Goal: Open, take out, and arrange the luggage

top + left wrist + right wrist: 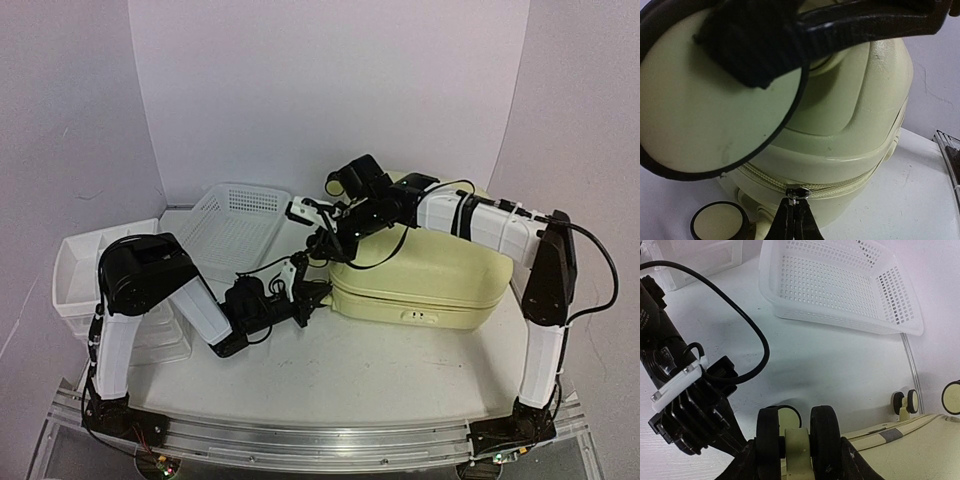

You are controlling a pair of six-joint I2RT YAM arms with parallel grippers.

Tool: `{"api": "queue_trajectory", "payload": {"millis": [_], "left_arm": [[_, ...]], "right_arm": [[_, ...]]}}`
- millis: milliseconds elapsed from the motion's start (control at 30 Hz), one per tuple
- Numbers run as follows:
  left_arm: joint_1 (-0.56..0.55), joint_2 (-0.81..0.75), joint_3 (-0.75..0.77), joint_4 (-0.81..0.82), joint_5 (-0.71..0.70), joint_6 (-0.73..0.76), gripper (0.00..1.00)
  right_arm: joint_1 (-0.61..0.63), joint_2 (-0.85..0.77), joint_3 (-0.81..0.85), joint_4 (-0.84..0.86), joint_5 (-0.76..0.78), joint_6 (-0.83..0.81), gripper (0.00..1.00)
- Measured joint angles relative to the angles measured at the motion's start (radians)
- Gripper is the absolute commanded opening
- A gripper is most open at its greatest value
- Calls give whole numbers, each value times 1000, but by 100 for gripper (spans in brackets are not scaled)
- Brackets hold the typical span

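Right at their tips, the left fingers (792, 220) are pressed fully together on the small metal zipper pull (798, 192), which sits on the seam directly ahead of them. Just above and beyond them rises the pale yellow luggage (430, 270), lying flat on the table (400, 370) with its shell closed. The right fingers (852, 465) stand about half open, clamped on either side of a twin black-and-cream caster (822, 435) at the luggage's corner, apparently to brace it. Out past these fingers lies a white mesh basket (840, 285), well apart from the luggage, and further off a white drawer organizer (85, 270).

Judging by this, the unzipping is already well under way. The zipper looks open along the front seam up to the pull, but the rest of the unzipping, lifting the lid, taking things out and arranging them are all left to do. What is inside cannot be seen.
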Motion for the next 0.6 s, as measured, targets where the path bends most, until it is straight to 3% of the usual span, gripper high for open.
{"api": "queue_trajectory", "payload": {"millis": [200, 600], "left_arm": [[18, 10, 15, 0, 50, -52, 0], [141, 77, 120, -4, 383, -212, 0]], "right_arm": [[-20, -18, -24, 6, -68, -10, 0], [-51, -19, -22, -22, -170, -41, 3]]}}
